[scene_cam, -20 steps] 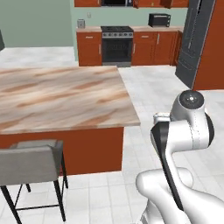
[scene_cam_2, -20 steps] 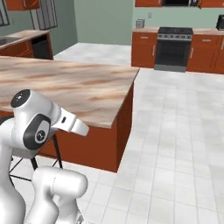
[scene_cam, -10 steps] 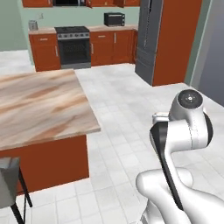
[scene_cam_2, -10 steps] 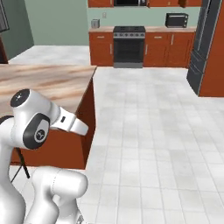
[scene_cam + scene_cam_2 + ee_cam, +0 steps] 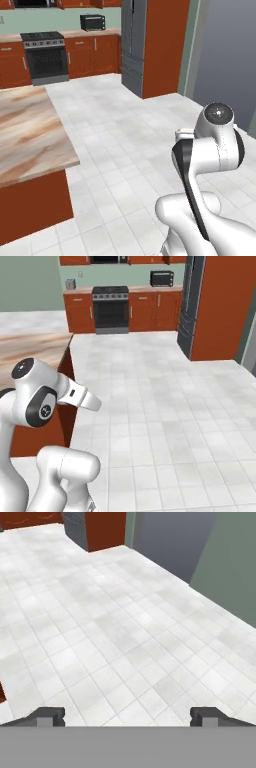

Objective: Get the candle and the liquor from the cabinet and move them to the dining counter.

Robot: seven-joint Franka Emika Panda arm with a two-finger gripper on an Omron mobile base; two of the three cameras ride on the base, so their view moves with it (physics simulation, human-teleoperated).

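Rightward the base has swung, sliding the counter (image 5: 30,135) leftward in view; jaws (image 5: 127,716) spread wide and empty over white floor tiles (image 5: 115,627).

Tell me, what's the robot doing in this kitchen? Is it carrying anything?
Nothing is being carried right now. The gripper is open and empty, pointed down at the white tiled floor. The robot sits beside the dining counter, out in the open part of the kitchen. Across the room are the stove, a black toaster oven and a tall grey fridge. No candle or bottle can be seen yet.
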